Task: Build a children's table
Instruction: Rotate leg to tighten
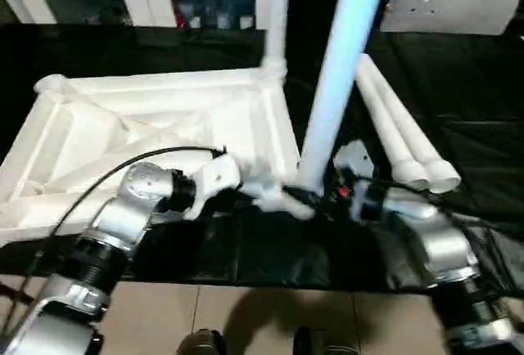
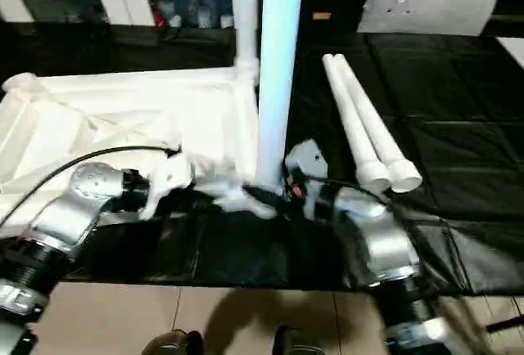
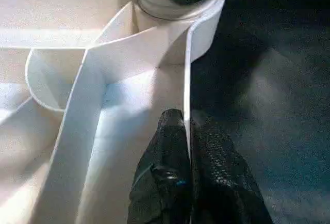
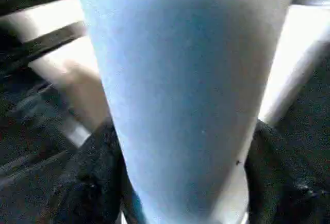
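With the left gripper [image 3: 188, 175] pinched shut on the upturned tabletop's [image 1: 164, 126] rim, the right gripper [image 4: 180, 182] clasps the upright leg [image 1: 340, 77] at the near corner socket; keep it plumb while pressing home.

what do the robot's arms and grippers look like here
Both forearms are silver metal cylinders with black ribbed rings near the bottom edge. The left arm carries a thin black cable arching over its wrist. The right arm has a small red spot at the wrist. The left gripper's fingers are black and textured.

Black-covered table [image 2: 458, 126] under upturned white tabletop [image 2: 106, 118], two loose legs [image 2: 364, 138].
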